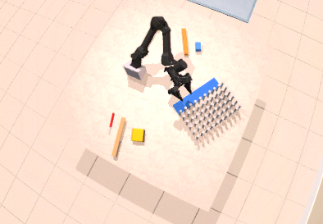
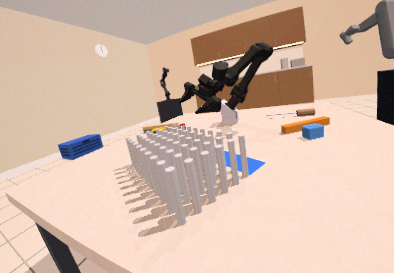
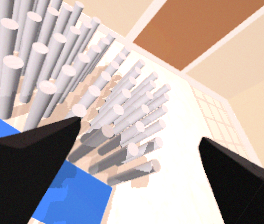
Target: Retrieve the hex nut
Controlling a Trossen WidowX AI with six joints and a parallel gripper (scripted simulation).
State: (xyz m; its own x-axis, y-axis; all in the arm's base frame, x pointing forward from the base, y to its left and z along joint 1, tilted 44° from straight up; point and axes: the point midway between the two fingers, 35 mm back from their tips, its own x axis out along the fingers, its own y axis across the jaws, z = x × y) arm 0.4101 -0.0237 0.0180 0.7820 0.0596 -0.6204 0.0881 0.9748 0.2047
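While our gripper (image 1: 186, 96) (image 2: 190, 106) (image 3: 141, 132) hangs above the table (image 1: 164, 170) (image 2: 300, 197) on the blue taped strip's (image 1: 215, 84) (image 2: 252, 163) (image 3: 88, 192) side of the field, its fingers stand wide apart with nothing between them. We see the metal spacers (image 1: 197, 138) (image 2: 209, 177) (image 3: 40, 107) upright in rows near the table's right edge in the top view. We cannot make out the nut. Toward the lower-left corner in that view lie a red tool (image 1: 111, 121), a tan bar (image 1: 119, 137) and a yellow block (image 1: 138, 134); toward the upper edge, an orange bar (image 1: 185, 42) (image 2: 306, 123) lies beside a small blue block (image 1: 198, 47) (image 2: 313, 131). The exterior view shows us a wooden-handled tool (image 2: 305, 112) behind them.
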